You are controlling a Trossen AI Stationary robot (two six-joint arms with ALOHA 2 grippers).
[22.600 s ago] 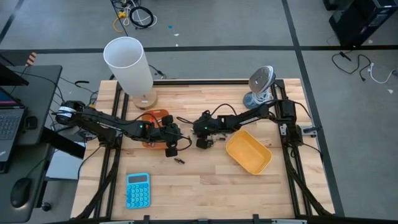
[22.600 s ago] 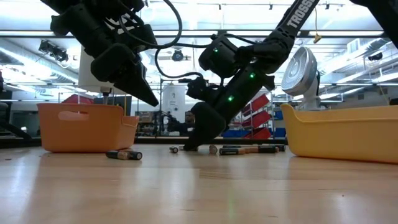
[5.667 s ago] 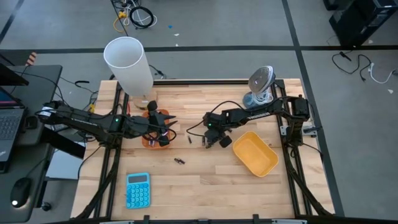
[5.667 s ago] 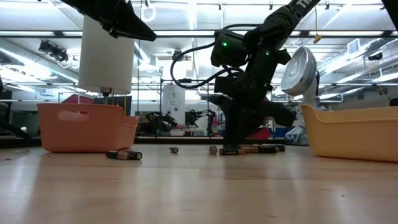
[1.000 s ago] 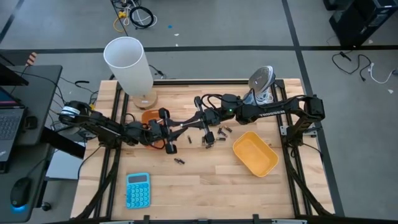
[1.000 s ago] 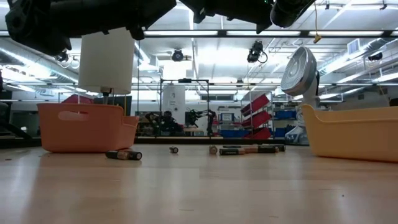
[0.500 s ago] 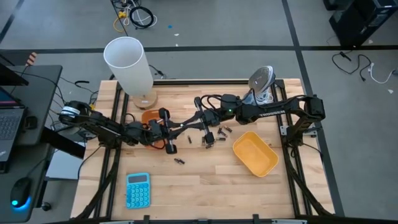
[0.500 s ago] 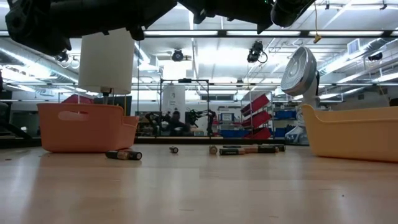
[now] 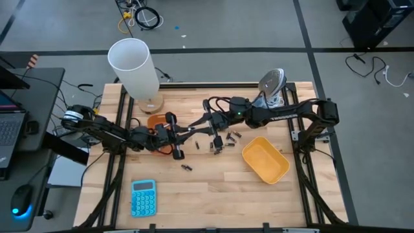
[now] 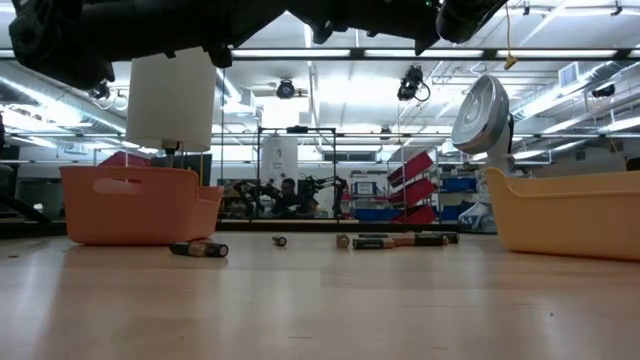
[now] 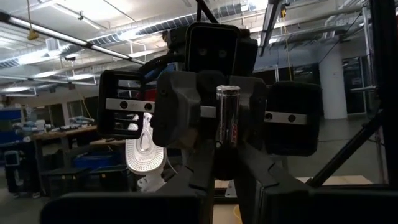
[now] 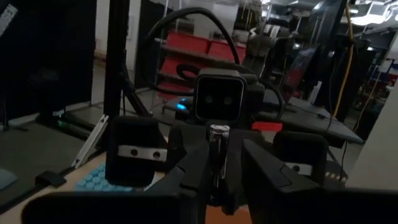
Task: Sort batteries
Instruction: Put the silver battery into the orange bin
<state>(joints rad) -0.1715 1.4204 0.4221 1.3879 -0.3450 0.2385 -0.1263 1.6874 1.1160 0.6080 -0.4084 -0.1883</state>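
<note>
Between both claws' tips point(image 9: 192, 132) stands one upright battery point(image 11: 227, 117).

lab: strip lights point(image 10: 300, 52), parts shelving point(image 10: 420, 170), workbenches.

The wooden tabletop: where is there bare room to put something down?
The near strip between the blue calculator and the yellow rectangular plastic tray is bare, bar two small dark batteries. The far middle, between the white cylinder and grey fan, also looks free. The centre is crowded: arms and scattered batteries.
</note>
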